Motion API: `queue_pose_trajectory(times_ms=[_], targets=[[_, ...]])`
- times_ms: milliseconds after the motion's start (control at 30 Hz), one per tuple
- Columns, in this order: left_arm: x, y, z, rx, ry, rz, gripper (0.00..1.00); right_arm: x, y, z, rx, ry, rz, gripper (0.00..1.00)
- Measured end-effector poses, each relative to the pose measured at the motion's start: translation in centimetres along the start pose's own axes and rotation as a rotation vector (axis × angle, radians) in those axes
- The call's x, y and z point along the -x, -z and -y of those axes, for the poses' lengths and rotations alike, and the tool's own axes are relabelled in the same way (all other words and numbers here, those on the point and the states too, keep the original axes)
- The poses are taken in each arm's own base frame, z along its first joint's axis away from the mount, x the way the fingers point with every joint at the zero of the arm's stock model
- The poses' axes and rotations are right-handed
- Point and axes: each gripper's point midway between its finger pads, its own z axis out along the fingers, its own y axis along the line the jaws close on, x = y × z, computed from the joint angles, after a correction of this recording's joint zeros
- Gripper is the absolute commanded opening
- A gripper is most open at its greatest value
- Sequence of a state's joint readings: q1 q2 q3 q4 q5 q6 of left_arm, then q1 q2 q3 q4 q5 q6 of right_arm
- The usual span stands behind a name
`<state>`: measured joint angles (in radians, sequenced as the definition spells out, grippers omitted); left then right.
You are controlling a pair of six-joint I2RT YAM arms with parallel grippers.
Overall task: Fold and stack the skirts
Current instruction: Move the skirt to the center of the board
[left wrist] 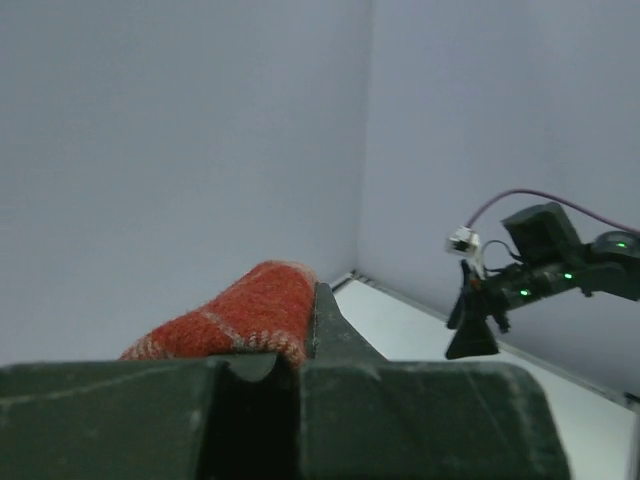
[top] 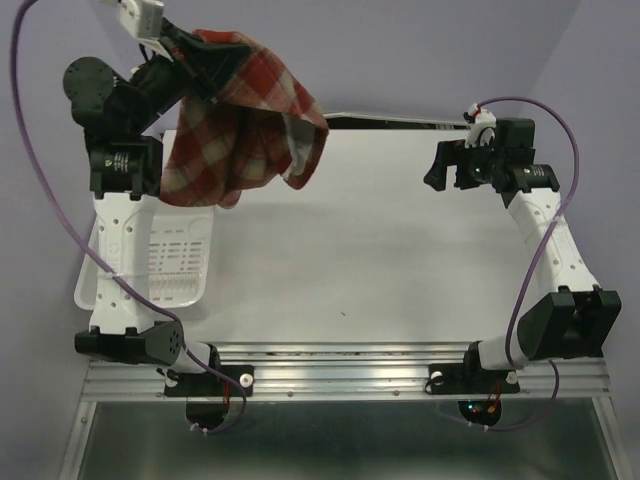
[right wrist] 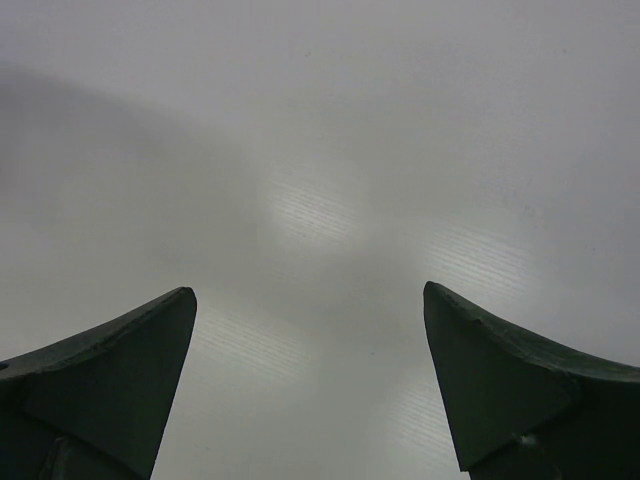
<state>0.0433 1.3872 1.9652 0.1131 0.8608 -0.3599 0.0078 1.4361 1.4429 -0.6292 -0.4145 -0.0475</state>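
1. Plaid cloth in red, maroon and cream, the skirt (top: pixel 245 120), hangs bunched in the air over the far-left part of the worktop (top: pixel 400 250). I cannot tell from above whether any part of it touches the surface.
2. On the left, the left hand (top: pixel 196 52) is lifted high and clamped tight on the skirt's upper edge. Its own wrist view shows a red roll of cloth bulging out beside the closed fingers (left wrist: pixel 335 330).
3. From that grip the skirt drapes down in loose folds. In the overhead view its lower hem overlaps the far end of the white perforated basket (top: pixel 185 260) and hangs beside the left arm.
4. Over on the far right, the right hand (top: pixel 440 165) has hold of nothing. Its fingers are spread wide, and the wrist view shows only white surface between the two dark fingertips (right wrist: pixel 480 380).
5. That hand is well apart from the skirt, and a wide stretch of white worktop lies between the two.
6. The basket sits at the worktop's left edge, just beside the left arm.
7. A metal rail (top: pixel 350 360) runs along the near edge and carries both arm bases.
8. Lavender-grey walls (top: pixel 420 50) stand close behind the far edge and along both sides, meeting in a corner beyond the lifted skirt in the left wrist view.
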Motion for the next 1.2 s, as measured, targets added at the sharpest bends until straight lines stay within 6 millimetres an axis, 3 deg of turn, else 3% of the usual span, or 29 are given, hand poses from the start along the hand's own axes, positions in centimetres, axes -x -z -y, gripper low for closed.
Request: queue_pose_trajectory(times_ms=[100,167,300,367,467,500,533,600,700,767,867,933,967,1000,1200], targets=[[-3.2,-3.4,2.4,-0.1,0.084,-0.033,0.0,0.0,0.0,0.1,-0.006,0.0,0.0,1.0],[-6.3,-5.3,3.5,-0.133,0.136,-0.073,0.0,0.0,0.0,0.2,-0.014,0.0,-0.001,1.0],[-14.1,-7.0,6.1,-0.182,0.255,-0.205,0.0,-0.5,0.1,0.3,-0.015,0.008,-0.021,1.0],[-20.1,-7.3,7.3,-0.2,0.334,-0.32,0.0,-0.8,0.2,0.4,-0.014,0.021,-0.031,1.0],[-27.0,-6.8,8.4,-0.207,0.411,-0.456,0.0,-1.4,0.3,0.3,-0.008,0.032,-0.056,0.97],[-31.2,-5.9,9.1,-0.204,0.464,-0.545,0.0,-1.8,0.4,0.2,-0.002,0.033,-0.069,0.97],[-33.9,-5.0,9.4,-0.197,0.495,-0.6,0.02,-2.1,0.4,0.1,0.006,0.032,-0.082,0.95],[-39.2,-2.6,9.8,-0.171,0.564,-0.719,0.12,-3.3,0.2,-0.2,0.028,0.018,-0.117,0.91],[-44.8,0.5,10.1,-0.132,0.646,-0.859,0.26,-6.2,-0.4,-0.6,0.076,-0.004,-0.193,0.83],[-47.0,1.6,10.3,-0.115,0.688,-0.918,0.34,-9.2,-0.8,-1.0,0.122,-0.025,-0.275,0.8],[-48.7,2.3,10.2,-0.097,0.72,-0.961,0.41,-12.9,-0.7,-1.9,0.2,-0.008,-0.352,0.79],[-49.1,2.3,10.2,-0.09,0.732,-0.982,0.6,-14.8,-0.1,-2.3,0.239,0.033,-0.372,0.79],[-49.1,1.8,9.9,-0.091,0.727,-0.983,0.63,-15.4,0.4,-2.5,0.253,0.062,-0.37,0.79],[-49.0,1.2,9.7,-0.092,0.722,-0.981,0.73,-15.8,1.0,-2.8,0.267,0.106,-0.358,0.79],[-47.8,-0.8,8.2,-0.113,0.619,-0.975,0.75,-13.8,4.2,-4.9,0.316,0.512,-0.147,0.75]])
